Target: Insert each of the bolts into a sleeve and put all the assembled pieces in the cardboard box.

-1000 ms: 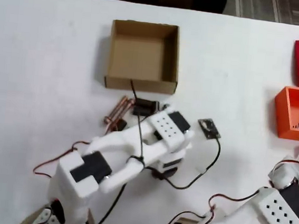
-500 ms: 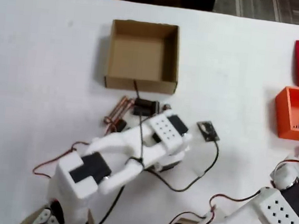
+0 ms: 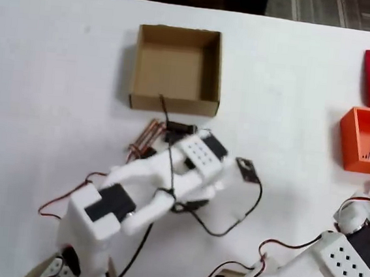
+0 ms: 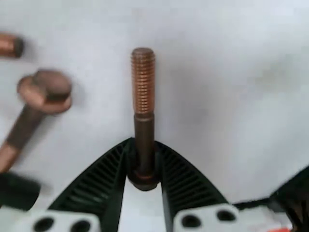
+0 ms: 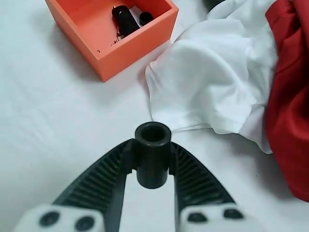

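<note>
Bright, even light across the white table (image 3: pixel 48 66) (soft, faint shadow beside the cardboard box (image 3: pixel 173 103))

Legible text, numbers, signs: none.

Item: orange box (image 5: pixel 140 42), at 3 o'clock on the table in the high view (image 3: pixel 351 145). One side wall carries a few small dark marks, possibly print, too small to read.
</note>
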